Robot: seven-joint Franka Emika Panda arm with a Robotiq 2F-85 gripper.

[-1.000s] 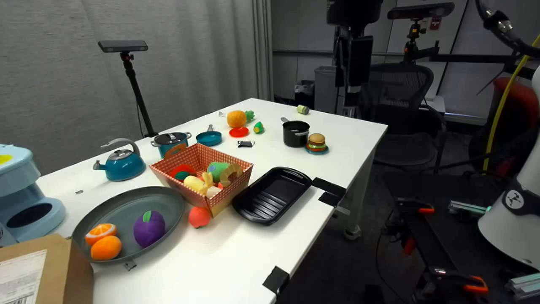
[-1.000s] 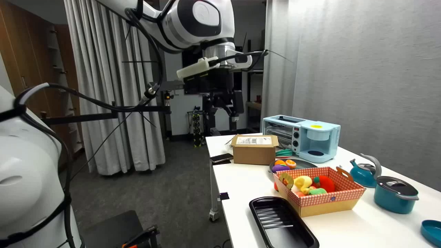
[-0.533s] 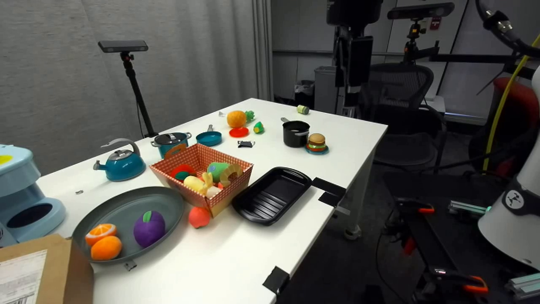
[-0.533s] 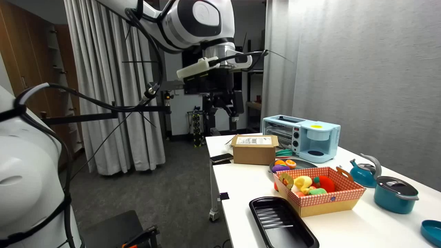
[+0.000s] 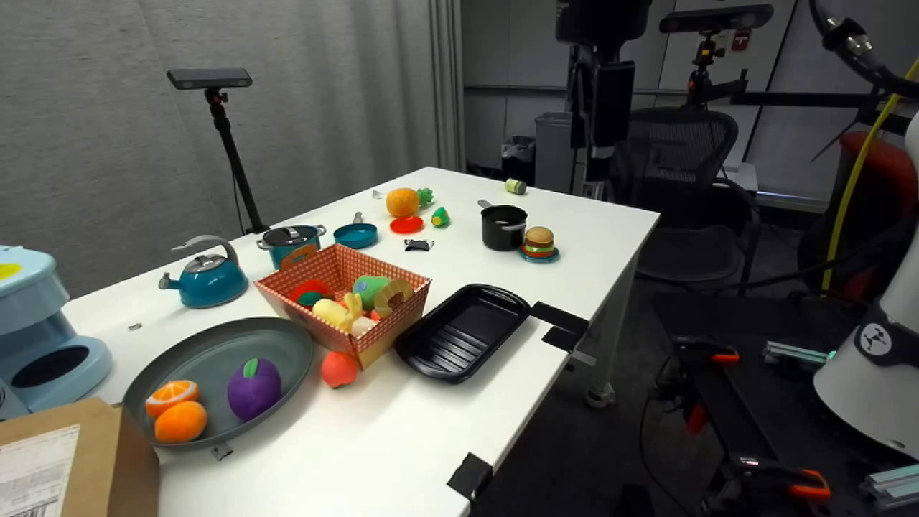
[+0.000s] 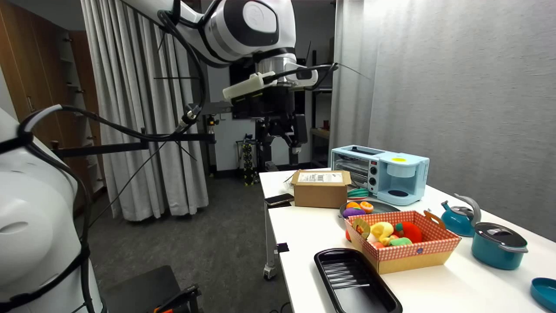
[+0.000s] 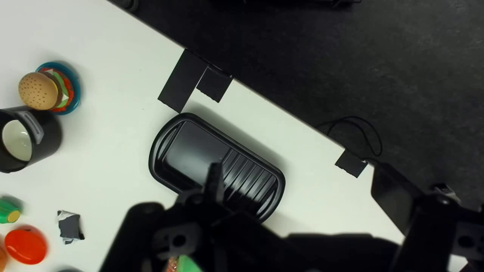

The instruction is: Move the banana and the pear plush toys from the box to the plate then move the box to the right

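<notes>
The red-checked box (image 5: pixel 402 327) stands on the table with several plush toys inside; it also shows in an exterior view (image 6: pixel 412 260). The yellow banana plush (image 5: pixel 330 311) lies in it, also seen in an exterior view (image 6: pixel 382 229). A green plush (image 5: pixel 371 290) in the box may be the pear; I cannot tell for sure. The dark grey plate (image 5: pixel 215 348) beside the box holds an orange, an orange slice and a purple plush. My gripper (image 6: pixel 280 161) hangs high, away from the box, open and empty; in the wrist view its fingers (image 7: pixel 298 173) are wide apart.
A black baking pan (image 5: pixel 463 330) stands beside the box. A red round plush (image 5: pixel 339 369) lies against the box's corner. A cardboard carton (image 6: pixel 321 195) and a blue oven (image 6: pixel 378 174) stand near the plate. A teal kettle (image 5: pixel 212 280) and pot (image 5: pixel 293 244) stand behind.
</notes>
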